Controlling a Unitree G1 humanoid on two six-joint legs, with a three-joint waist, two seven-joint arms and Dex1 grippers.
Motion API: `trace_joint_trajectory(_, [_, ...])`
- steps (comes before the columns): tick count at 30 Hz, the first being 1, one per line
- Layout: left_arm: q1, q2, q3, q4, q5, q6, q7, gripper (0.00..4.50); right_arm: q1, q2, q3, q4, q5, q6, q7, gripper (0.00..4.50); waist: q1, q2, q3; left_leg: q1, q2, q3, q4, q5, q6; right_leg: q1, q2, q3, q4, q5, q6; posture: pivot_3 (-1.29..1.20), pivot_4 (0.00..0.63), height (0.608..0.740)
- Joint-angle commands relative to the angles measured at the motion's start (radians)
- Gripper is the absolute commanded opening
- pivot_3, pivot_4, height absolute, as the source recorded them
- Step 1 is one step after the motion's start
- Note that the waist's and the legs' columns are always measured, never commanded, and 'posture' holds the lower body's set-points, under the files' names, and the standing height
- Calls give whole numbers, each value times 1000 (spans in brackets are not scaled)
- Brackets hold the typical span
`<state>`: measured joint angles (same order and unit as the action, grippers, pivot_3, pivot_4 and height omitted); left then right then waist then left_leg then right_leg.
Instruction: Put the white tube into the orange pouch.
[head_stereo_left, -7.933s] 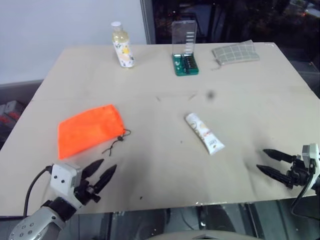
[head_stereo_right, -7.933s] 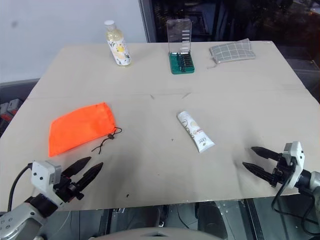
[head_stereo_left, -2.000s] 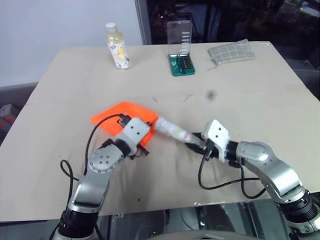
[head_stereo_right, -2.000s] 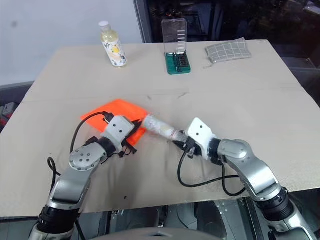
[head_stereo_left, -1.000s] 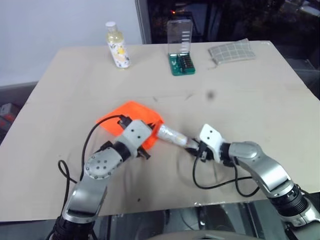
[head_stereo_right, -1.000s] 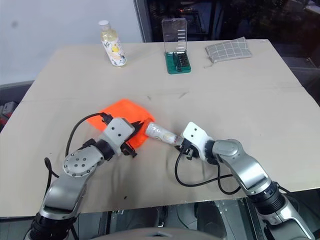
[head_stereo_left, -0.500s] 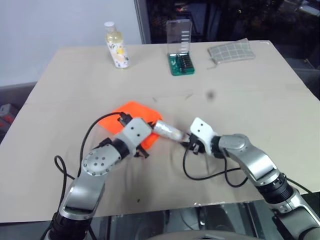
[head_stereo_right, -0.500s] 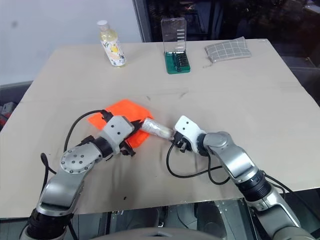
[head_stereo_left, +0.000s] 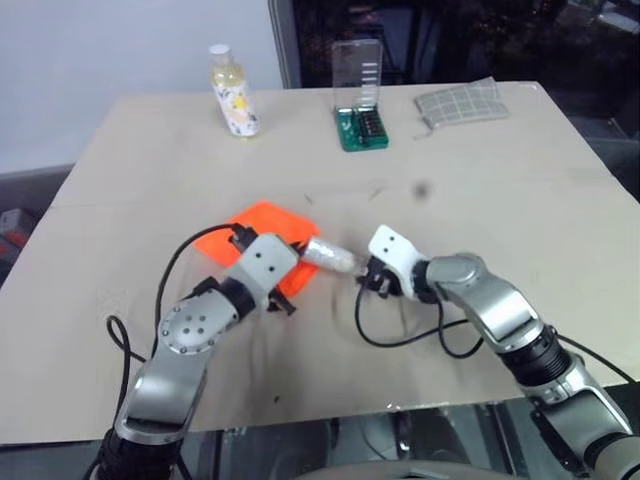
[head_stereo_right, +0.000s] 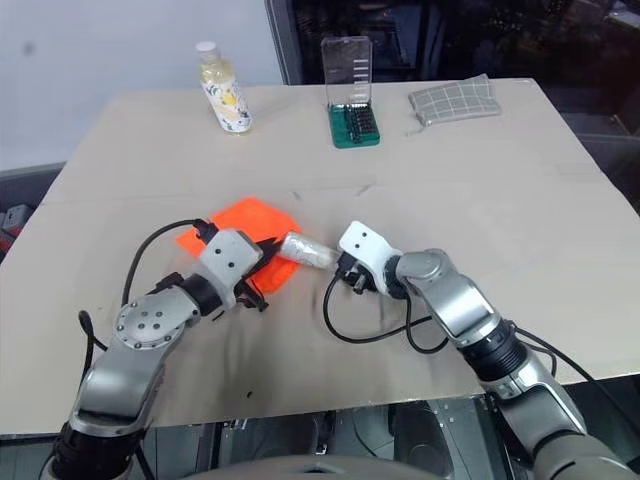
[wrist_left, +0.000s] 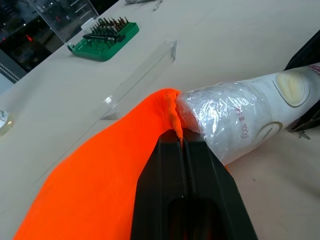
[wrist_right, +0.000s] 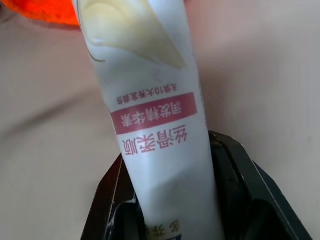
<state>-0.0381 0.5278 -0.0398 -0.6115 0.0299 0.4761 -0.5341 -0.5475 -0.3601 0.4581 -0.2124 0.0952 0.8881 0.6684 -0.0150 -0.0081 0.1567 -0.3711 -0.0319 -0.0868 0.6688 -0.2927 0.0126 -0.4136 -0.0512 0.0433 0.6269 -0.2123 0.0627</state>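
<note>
A wide tan table (head_stereo_left: 520, 180) fills the scene, a pale wall behind its left side and dark glass behind the rest. Right in the middle of it lies the action: the white tube (head_stereo_right: 306, 251) is held just above the tabletop, angled from the right gripper (head_stereo_right: 345, 270) up and leftward to the orange pouch (head_stereo_right: 238, 225). The right gripper's two black fingers (wrist_right: 112, 192) are clamped on the tube's rear end, the printed label running out between them in the right wrist view. The tube's front end, shiny and crinkled, sits right at the pouch's mouth, touching the orange fabric; whether it is already inside the opening cannot be told.

The left gripper (wrist_left: 181, 144) is pinched tight on the edge of the pouch, a ridge of orange cloth caught between its closed fingertips, lifting that lip of the bag just beside the tube. The rest of the pouch spreads flat on the table behind the left wrist, with a black cable looping over it.

Out at the far edge stand the bystanders, well apart from all this: a white-capped bottle (head_stereo_left: 229, 90) of yellowish liquid on the left, a green screwdriver bit case (head_stereo_left: 361, 127) with its clear lid standing upright in the centre, and a grey checked cloth pouch (head_stereo_left: 460, 103) on the right.
</note>
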Motion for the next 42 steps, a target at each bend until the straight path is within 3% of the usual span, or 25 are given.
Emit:
trace_joint_trajectory(1, [-1, -9, -33, -84, -14, -6, -2, 0, -21, -1, 10, -57, 13, 22, 15, 1532, 0, 0, 0, 0, 0, 0, 0, 0, 0, 0, 0, 0, 0, 0, 0, 0, 150, 740])
trace_joint_trajectory(12, [-13, -26, -72, -106, 13, 4, 32, 0, -51, -59, 58, -118, 36, 108, 78, 1532, 1, 0, 0, -1, 0, 0, 0, 0, 0, 0, 0, 0, 0, 0, 0, 0, 150, 740])
trace_joint_trajectory(20, [39, 6, -54, -71, 34, -23, 30, 0, -58, -51, 3, -145, 57, 136, 55, 1532, 0, 0, 0, -1, 0, 0, 0, 0, 0, -1, 0, 0, -1, 0, 0, 0, 150, 740])
trace_joint_trajectory(31, [81, 89, -57, 60, 123, -313, 32, 0, -44, -90, 2, -209, 98, 218, 32, 1532, 1, 0, 0, -1, 0, 0, -1, -1, 1, -1, -1, 0, -1, 0, 0, 0, 150, 740])
trace_joint_trajectory(42, [52, 5, 68, 146, 38, -291, 80, 0, -4, -110, 10, -252, 126, 266, -3, 1532, 1, 0, 0, -3, 0, -1, 0, -2, 4, -2, -1, -2, -1, 0, 0, 0, 150, 740])
